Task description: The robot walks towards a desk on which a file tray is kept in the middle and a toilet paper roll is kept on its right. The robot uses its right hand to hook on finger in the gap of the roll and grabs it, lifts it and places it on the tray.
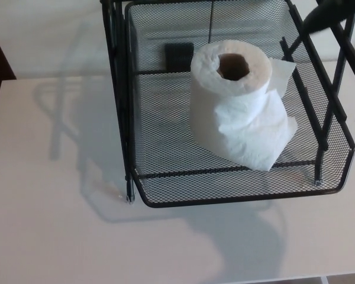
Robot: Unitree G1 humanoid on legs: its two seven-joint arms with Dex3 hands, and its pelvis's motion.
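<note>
The toilet paper roll stands on end in the file tray, core pointing up, below and left of the right robot hand, whose grip is unreadable.

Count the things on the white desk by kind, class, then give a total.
Toilet paper roll, standing in the tray: 1
Black mesh file tray: 1
Small dark block seen through the mesh at the back, too unclear to name: 1
Total: 3
</note>
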